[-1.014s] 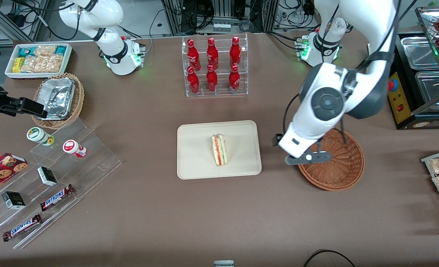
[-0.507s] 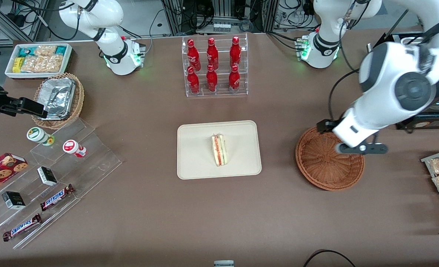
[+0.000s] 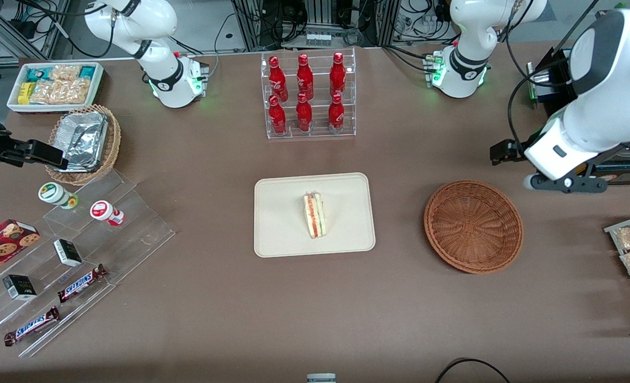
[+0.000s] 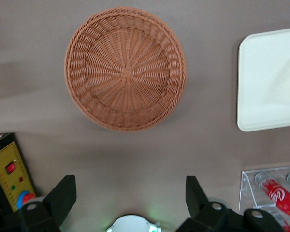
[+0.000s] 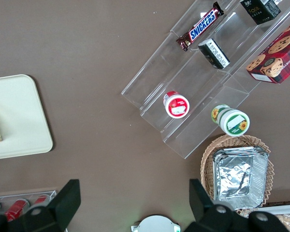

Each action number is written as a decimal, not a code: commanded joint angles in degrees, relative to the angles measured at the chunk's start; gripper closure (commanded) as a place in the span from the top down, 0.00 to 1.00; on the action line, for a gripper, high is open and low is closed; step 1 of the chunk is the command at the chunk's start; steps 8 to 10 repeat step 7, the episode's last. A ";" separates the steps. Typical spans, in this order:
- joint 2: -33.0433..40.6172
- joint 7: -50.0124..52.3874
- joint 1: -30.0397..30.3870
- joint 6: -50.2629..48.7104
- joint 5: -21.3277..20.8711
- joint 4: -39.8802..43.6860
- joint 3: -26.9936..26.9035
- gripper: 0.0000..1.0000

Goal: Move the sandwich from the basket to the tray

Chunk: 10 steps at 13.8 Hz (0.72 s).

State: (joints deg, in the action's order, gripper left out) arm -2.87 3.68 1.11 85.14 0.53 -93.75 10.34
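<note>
I see the sandwich [image 3: 315,215] lying on the tray [image 3: 283,234], about mid-tray, its striped filling edge facing up. The tray sits on the table [image 3: 213,308], nearer the front camera than the rack of red bottles [image 3: 307,96]. The basket [image 3: 473,226] stands beside the tray toward the working arm's end, well apart from it, with nothing in it. My gripper [image 4: 130,203] hangs above the table near the basket, its fingers [image 4: 63,195] spread wide and holding nothing.
</note>
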 commanded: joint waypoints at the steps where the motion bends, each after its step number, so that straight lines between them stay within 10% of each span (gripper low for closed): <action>1: 4.00 -2.88 2.49 -2.25 -0.09 -1.70 1.09 1.00; 10: 7.00 -4.47 4.51 -5.25 -0.70 -1.53 0.82 1.00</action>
